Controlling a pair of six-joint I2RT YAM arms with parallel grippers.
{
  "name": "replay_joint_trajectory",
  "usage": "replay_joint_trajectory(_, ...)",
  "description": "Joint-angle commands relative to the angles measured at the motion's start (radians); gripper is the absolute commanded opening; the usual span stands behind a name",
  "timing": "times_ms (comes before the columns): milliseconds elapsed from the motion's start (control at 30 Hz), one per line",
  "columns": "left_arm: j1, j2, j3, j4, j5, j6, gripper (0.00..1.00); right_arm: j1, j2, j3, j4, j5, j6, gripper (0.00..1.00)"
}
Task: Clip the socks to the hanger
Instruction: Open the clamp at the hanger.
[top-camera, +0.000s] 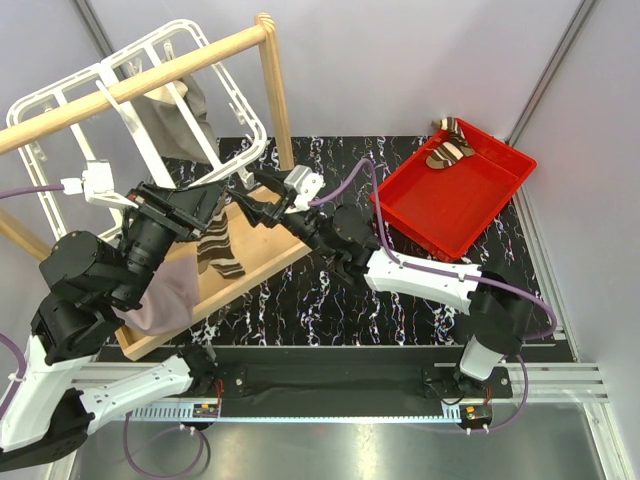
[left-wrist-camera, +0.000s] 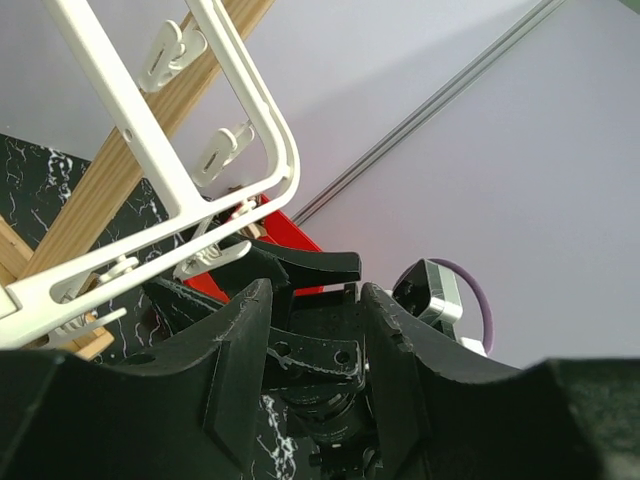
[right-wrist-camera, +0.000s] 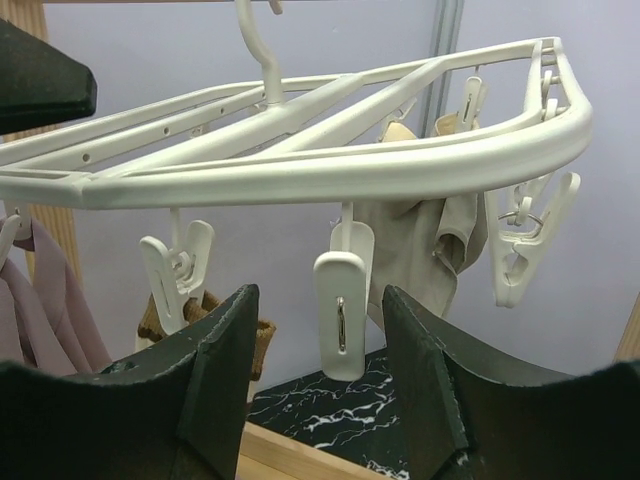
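Observation:
The white grid hanger (top-camera: 150, 95) hangs from the wooden rail. One dark brown striped sock (top-camera: 222, 252) hangs below its near edge. In the right wrist view its cuff (right-wrist-camera: 255, 340) sits under a white clip (right-wrist-camera: 178, 270). The other sock (top-camera: 450, 145) lies in the red tray's far corner. My right gripper (top-camera: 252, 202) is open under the hanger's edge (right-wrist-camera: 330, 170), with a free dangling clip (right-wrist-camera: 343, 312) between its fingers, not touching them. My left gripper (top-camera: 205, 203) is partly open and empty, facing the right gripper. In its wrist view (left-wrist-camera: 315, 300) the hanger's corner (left-wrist-camera: 285, 165) is above.
A wooden rail (top-camera: 130, 85) and post (top-camera: 275, 90) carry the hanger, on a wooden base (top-camera: 270, 255). A grey-beige cloth (top-camera: 185, 110) (right-wrist-camera: 430, 230) and a pinkish-mauve cloth (top-camera: 165, 290) (right-wrist-camera: 40, 310) hang from other clips. The red tray (top-camera: 440, 215) stands at the right.

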Motion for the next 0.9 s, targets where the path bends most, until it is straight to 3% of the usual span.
replay_joint_trajectory(0,0.001,-0.001,0.010,0.053,0.013,0.010,0.45,0.022,0.010,0.050,0.066,0.089,-0.029,0.59)
replay_joint_trajectory(200,0.003,-0.002,0.013,0.053,0.022,0.005,0.45,0.027,0.011,0.055,0.060,0.115,-0.030,0.45)
replay_joint_trajectory(467,0.002,0.002,0.013,0.053,0.028,-0.003,0.45,0.025,0.016,0.043,0.071,0.128,-0.024,0.48)
replay_joint_trajectory(867,0.001,0.005,0.010,0.055,0.034,-0.006,0.45,0.027,0.013,0.029,0.085,0.128,-0.016,0.32)
